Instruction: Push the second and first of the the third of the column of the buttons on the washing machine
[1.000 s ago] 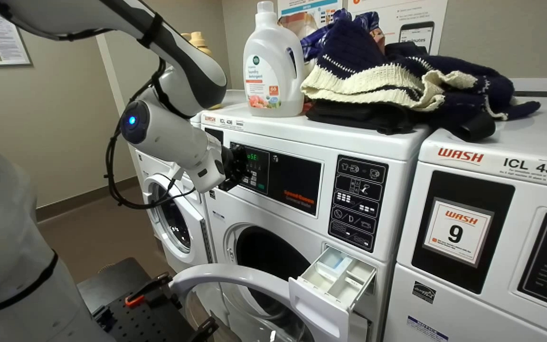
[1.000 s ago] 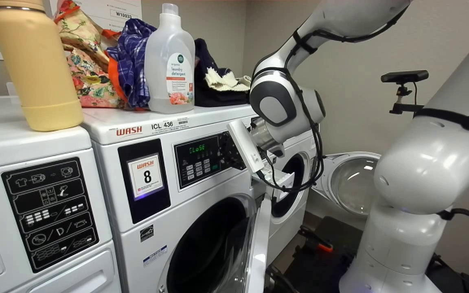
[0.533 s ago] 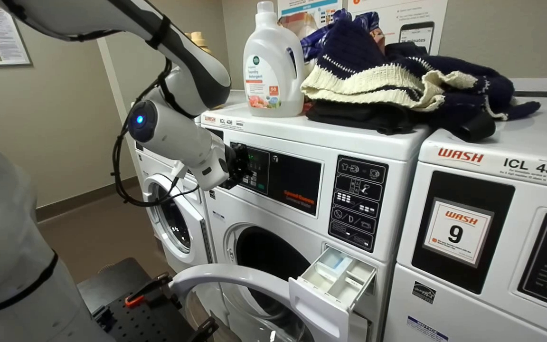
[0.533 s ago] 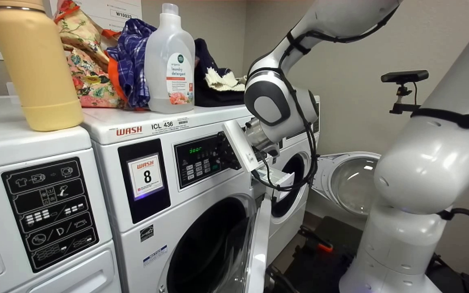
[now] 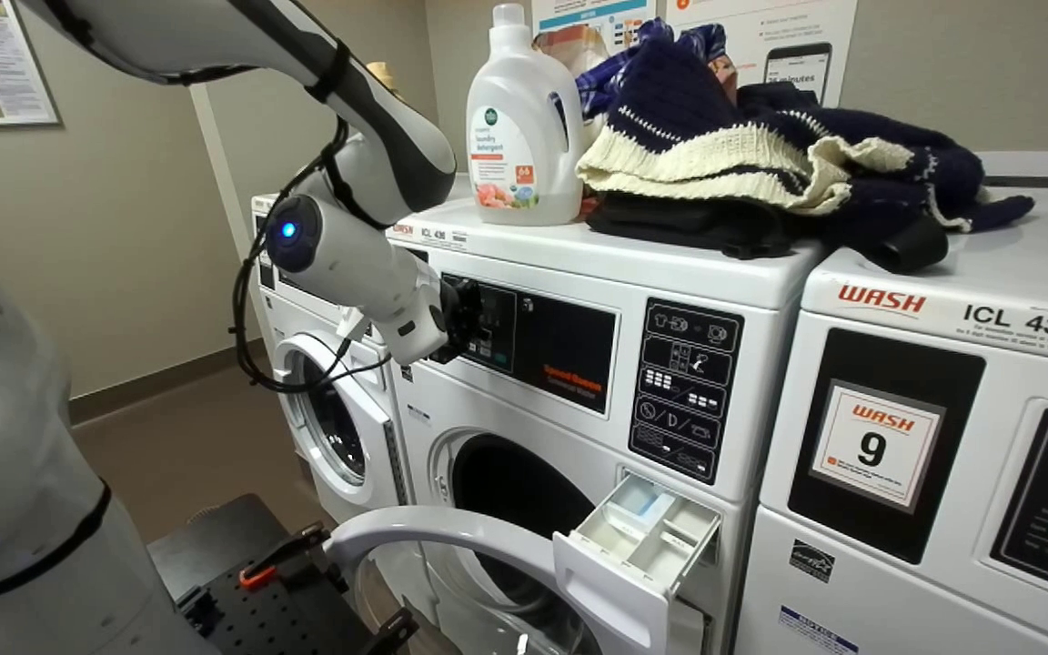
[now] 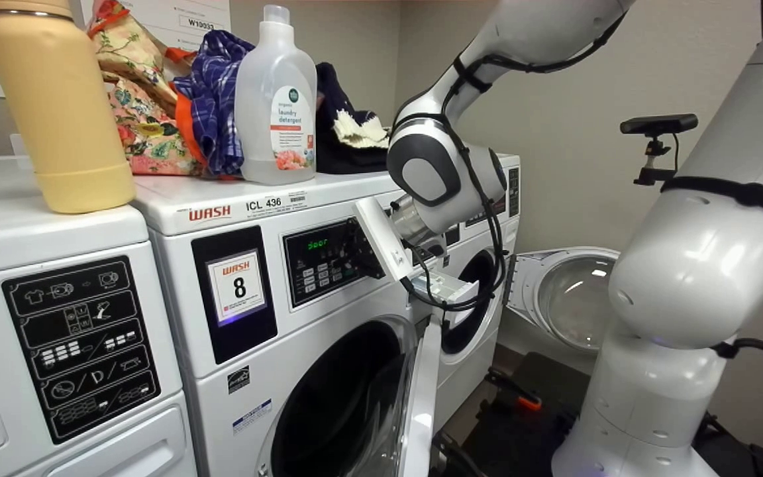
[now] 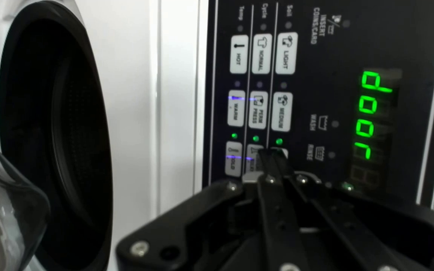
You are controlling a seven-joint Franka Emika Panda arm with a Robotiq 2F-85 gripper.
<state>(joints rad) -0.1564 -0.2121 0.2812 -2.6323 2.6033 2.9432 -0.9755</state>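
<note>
The buttons (image 7: 258, 110) are on the control panel (image 7: 315, 79) of the front-loading washer (image 6: 308, 324) marked ICL 436; the wrist view shows them turned sideways. The end effector (image 7: 273, 152) has its 2 fingers together — no visible gap, nothing seen between them. In that view its tips overlap the 3rd Cycle button (image 7: 251, 155) and the 3rd Soil button (image 7: 285, 153), judged to be items 2 and 1 of column 3. Centre the tips on a single button, advance square to the control panel and press lightly. Retract fully before shifting to the next; the buttons sit close together, so an off-centre push may catch a neighbour. Most of the 3rd Soil button and part of the 3rd Cycle button are covered — contact cannot be confirmed. In both exterior views the end effector masks part of the control panel.
</note>
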